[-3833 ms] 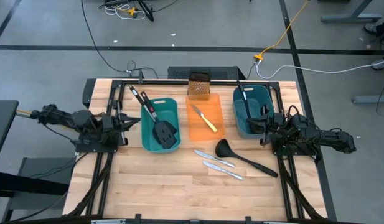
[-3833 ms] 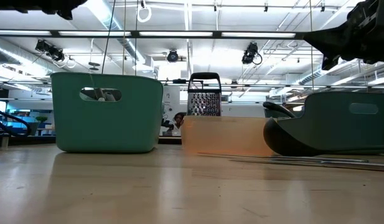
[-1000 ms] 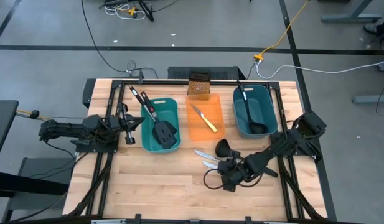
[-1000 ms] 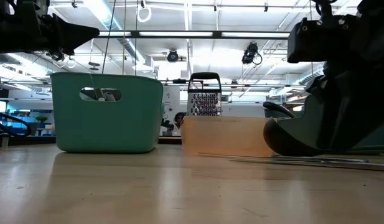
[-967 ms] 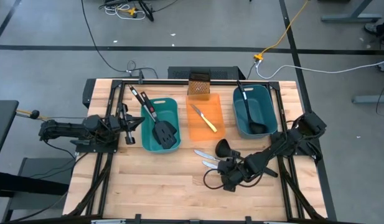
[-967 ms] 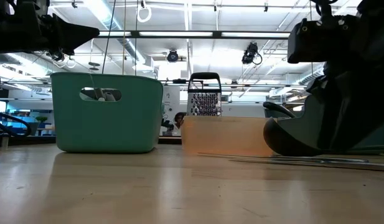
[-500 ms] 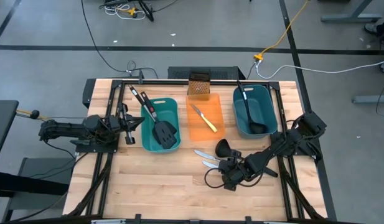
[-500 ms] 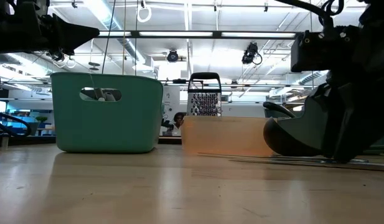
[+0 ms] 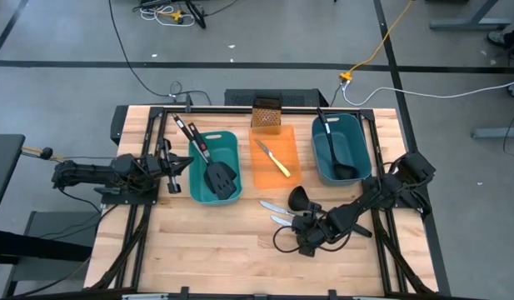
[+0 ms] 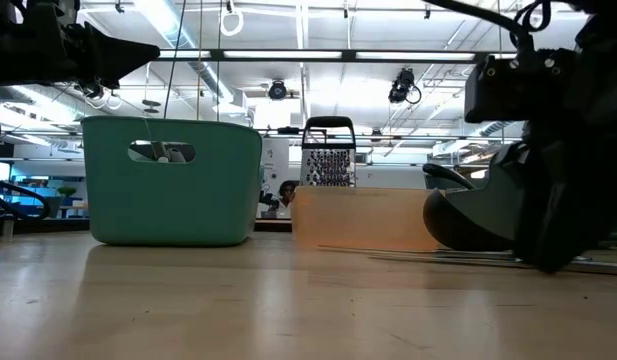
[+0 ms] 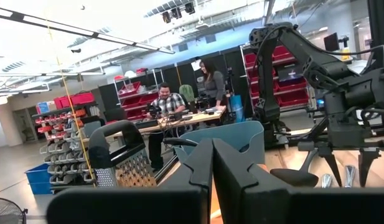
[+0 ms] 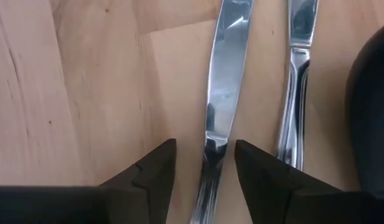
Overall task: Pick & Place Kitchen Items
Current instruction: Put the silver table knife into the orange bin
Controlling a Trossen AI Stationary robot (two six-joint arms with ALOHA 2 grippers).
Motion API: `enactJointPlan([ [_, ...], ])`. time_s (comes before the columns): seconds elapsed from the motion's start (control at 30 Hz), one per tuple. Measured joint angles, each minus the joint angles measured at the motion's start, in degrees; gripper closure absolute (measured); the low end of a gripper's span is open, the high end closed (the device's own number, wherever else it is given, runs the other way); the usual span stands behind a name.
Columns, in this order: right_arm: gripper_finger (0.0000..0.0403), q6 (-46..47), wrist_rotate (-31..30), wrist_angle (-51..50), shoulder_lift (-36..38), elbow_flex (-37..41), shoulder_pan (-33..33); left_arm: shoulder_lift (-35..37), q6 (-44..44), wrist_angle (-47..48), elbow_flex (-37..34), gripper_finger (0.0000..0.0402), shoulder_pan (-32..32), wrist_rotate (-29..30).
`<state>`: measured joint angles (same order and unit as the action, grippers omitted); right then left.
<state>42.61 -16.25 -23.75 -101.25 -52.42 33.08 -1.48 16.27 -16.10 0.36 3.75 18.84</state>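
High view straight down; low view level across table [image 10: 288, 300]; right wrist close over knife [image 12: 220, 106].

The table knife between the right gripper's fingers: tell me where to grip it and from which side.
Grip the table knife where blade narrows into handle, coming straight down from above. It lies flat on the wooden table, so only its thin edges offer purchase. The right gripper hangs open with one finger on either side, which looks well placed. A second table knife lies close alongside, so keep the far finger between them.

Grey floor [image 9: 65, 83], red-binned shelves [image 11: 282, 78], bright ceiling lights [image 10: 318, 55].
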Motion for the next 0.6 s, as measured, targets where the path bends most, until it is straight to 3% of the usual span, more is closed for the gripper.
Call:
enactJointPlan([
  [0.27,0.024,-1.68,1.28,0.89,-0.66,-0.06,0.0,0.0,0.0,0.17,0.0,0.0387,0.0,-0.01],
  [0.6,0.0341,-2.99,2.39,2.63,-0.81,0.03,1.05,0.0,-0.91,0.19,0.0,0.0387,0.0,-0.01],
])
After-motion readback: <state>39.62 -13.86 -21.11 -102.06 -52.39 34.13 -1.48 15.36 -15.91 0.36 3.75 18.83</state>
